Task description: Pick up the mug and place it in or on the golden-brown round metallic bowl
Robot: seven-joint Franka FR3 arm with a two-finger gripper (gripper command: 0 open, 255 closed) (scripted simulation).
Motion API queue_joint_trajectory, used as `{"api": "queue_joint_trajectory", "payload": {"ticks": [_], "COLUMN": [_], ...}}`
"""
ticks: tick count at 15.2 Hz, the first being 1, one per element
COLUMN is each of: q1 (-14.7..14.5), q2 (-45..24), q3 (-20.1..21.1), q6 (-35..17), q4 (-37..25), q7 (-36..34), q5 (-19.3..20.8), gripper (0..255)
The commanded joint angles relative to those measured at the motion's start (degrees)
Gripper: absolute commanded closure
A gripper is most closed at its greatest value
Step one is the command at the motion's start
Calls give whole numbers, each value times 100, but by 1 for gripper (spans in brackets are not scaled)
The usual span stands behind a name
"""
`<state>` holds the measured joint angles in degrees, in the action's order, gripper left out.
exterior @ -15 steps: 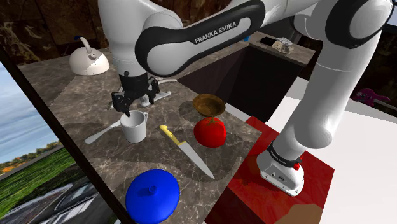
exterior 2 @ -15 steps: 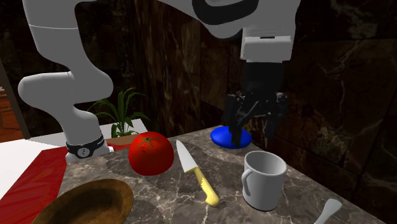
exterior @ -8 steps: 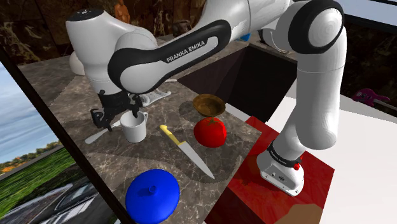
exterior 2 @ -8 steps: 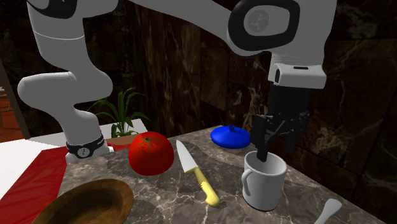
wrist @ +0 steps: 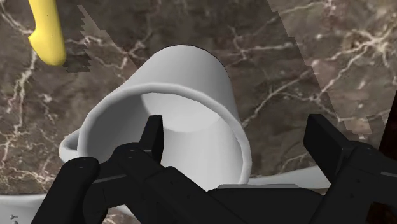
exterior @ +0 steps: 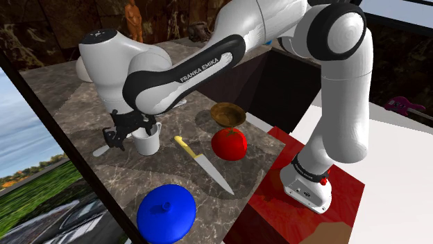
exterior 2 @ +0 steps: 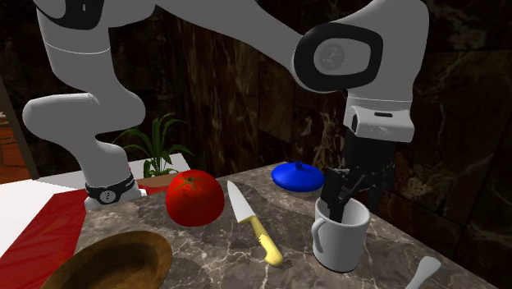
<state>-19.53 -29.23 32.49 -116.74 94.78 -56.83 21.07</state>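
Gripper (wrist: 236, 130) at the mug (wrist: 191, 83), jaws apart, nothing clamped.

The white mug (exterior: 147, 143) stands upright on the dark marbled counter (exterior: 69, 104). My jaws straddle its rim: one finger (wrist: 153, 135) reaches down inside the mug and the other is outside its wall, with a gap between that finger and the wall. In the second exterior view my gripper (exterior 2: 353, 197) comes down on the mug (exterior 2: 340, 238) from above. The inside of the mug shows plain pale wall around my finger. The golden-brown bowl (exterior: 227, 114) sits well apart from the mug, its hollow a bare brown surface (exterior 2: 111, 263). A red tomato (exterior: 229, 143) is just beside the bowl. A yellow-handled knife (exterior: 201, 163) lies between the mug and the tomato.
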Motion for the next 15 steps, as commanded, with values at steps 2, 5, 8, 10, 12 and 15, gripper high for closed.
{"api": "queue_joint_trajectory", "payload": {"ticks": [2, 5, 8, 10, 12, 15], "q1": [-1, -1, -1, -1, -1, -1], "q2": [-12, -11, -11, -11, -11, -12], "q3": [-5, -4, -4, -4, -4, -5], "q6": [-10, -9, -9, -9, -9, -10], "q4": [-2, -2, -2, -2, -2, -2], "q7": [0, 0, 0, 0, 0, 0], "q5": [7, 6, 6, 6, 6, 7], "gripper": [0, 0, 255, 255, 255, 255]}}
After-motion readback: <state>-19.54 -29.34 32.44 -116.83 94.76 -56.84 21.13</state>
